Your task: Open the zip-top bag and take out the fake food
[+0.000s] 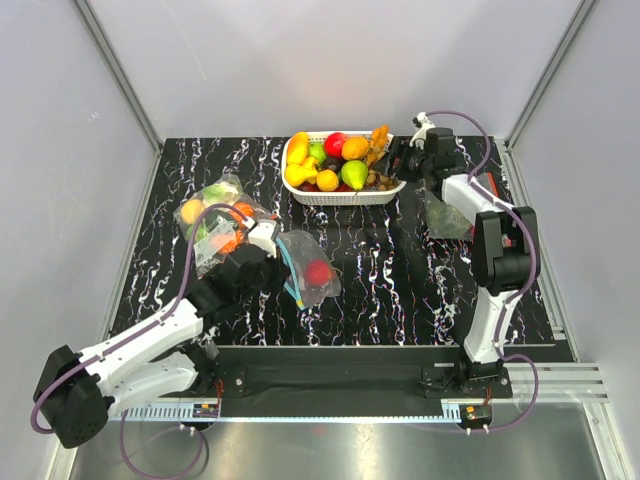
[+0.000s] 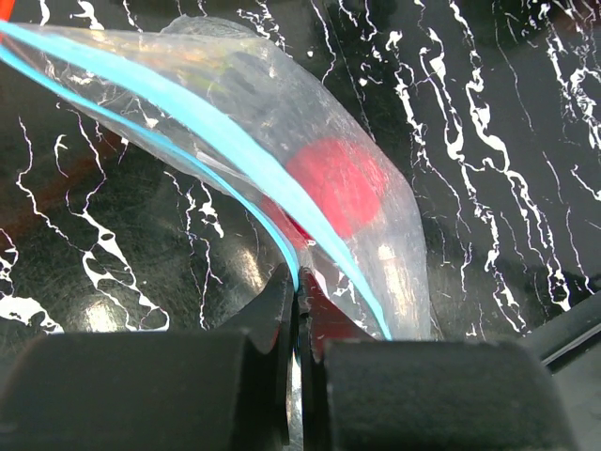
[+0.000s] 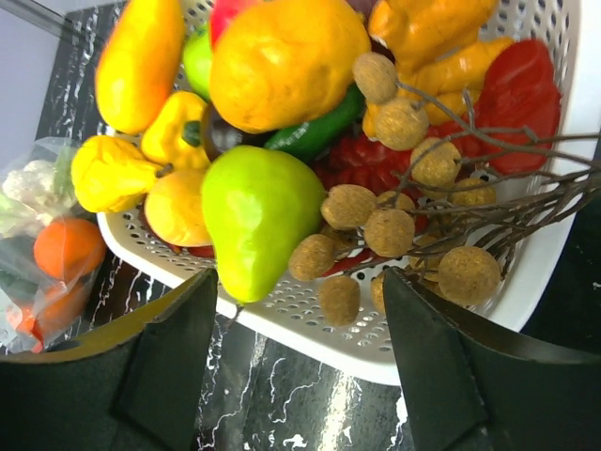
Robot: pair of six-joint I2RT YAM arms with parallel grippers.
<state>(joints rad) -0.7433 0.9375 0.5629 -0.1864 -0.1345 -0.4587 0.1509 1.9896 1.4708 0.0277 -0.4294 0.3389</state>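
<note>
Left gripper (image 2: pixel 298 282) is clamped tight on the bag (image 2: pixel 235 103) right at its teal zip, I'd guess to pin it so the mouth can be worked open. The bag sits front-left on the table (image 1: pixel 400 290) with one red fruit (image 2: pixel 338 188) inside. Right gripper (image 3: pixel 300 282) hangs with jaws wide, holding nothing, over the basket (image 3: pixel 310 343), where the one tan bunch (image 3: pixel 390 230) lies.
</note>
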